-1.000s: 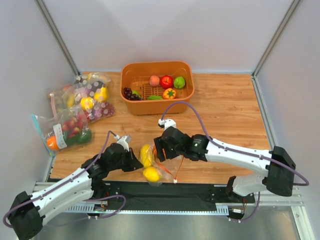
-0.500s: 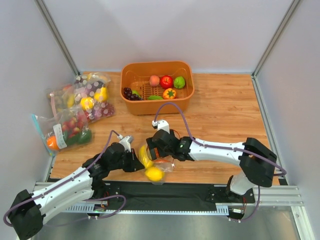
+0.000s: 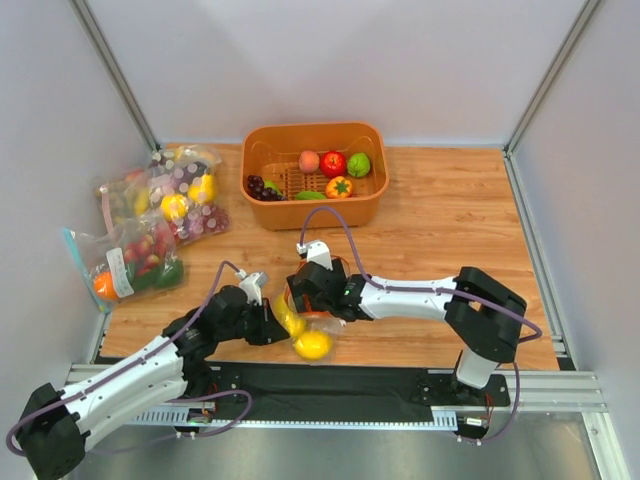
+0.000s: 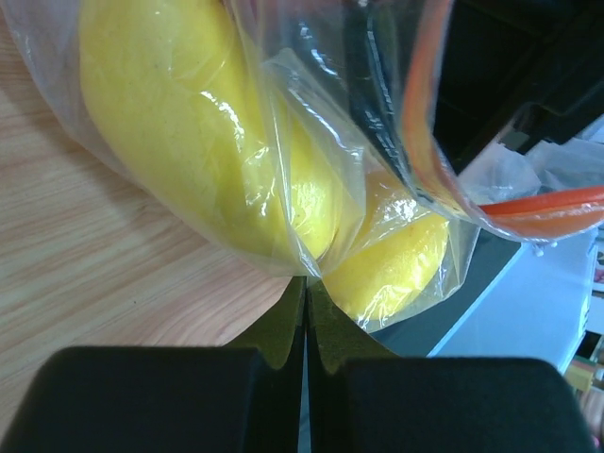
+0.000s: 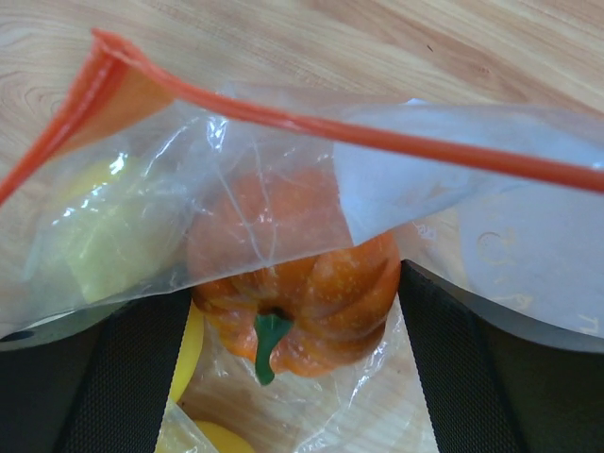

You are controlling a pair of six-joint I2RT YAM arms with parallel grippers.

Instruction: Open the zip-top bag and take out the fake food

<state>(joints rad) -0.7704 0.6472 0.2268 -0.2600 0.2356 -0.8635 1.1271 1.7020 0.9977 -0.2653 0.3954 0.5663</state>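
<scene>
Right fingers [image 5: 472, 377] are spread wide at the open mouth of the zip-top bag [image 5: 425, 193], with the orange pumpkin [image 5: 311, 283] lying directly between them, stem towards the wrist. Left fingers [image 4: 170, 396] are clamped on the bag's film, the lemons [image 4: 189, 132] just beyond their tips.

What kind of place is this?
Probably a robot practice booth: plain white walls around a wooden table, two white robot arms bolted at its near edge, and toy fruit in an orange plastic basket.
</scene>
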